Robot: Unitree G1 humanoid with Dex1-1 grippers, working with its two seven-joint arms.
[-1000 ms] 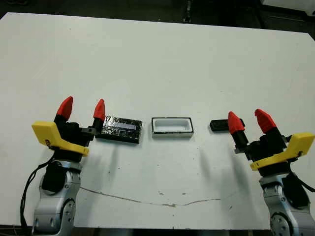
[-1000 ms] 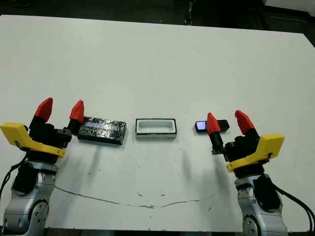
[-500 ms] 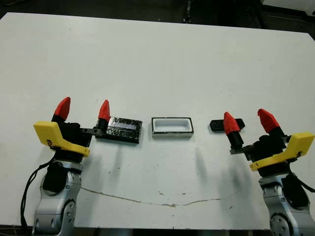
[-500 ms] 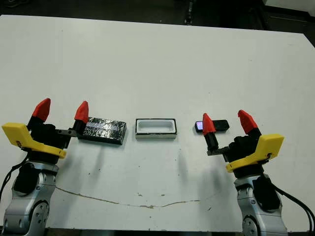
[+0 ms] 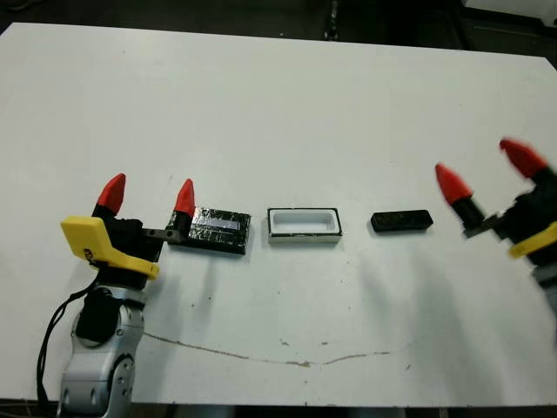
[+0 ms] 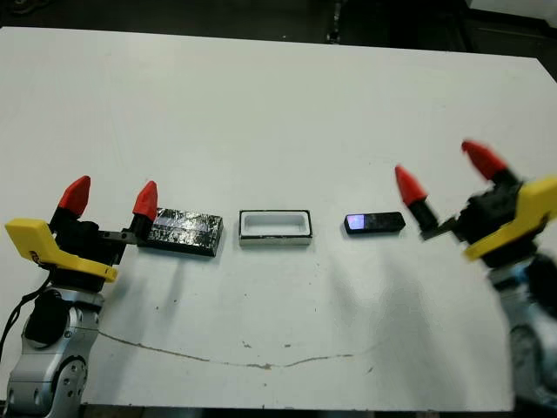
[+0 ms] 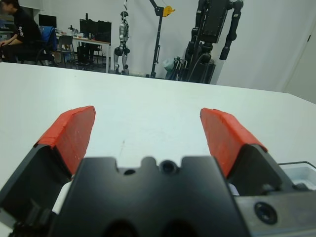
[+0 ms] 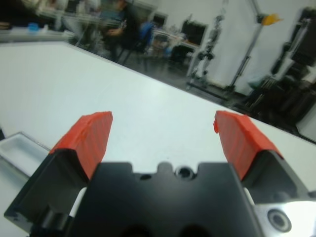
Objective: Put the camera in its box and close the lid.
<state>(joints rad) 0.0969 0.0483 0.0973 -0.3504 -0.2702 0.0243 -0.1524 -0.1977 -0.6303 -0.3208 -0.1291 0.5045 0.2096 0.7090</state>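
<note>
One camera [image 5: 401, 221], one box [image 5: 304, 225] and one lid [image 5: 211, 230] lie on one table [image 5: 278, 104].

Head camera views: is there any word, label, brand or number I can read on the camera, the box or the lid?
None can be read.
Small flat black camera: only a bluish glint at one end, no lettering.
Glossy crinkly black lid: a pale bluish-grey stripe, no legible text.
White-walled rectangular box: plain inside, nothing printed in sight.
</note>
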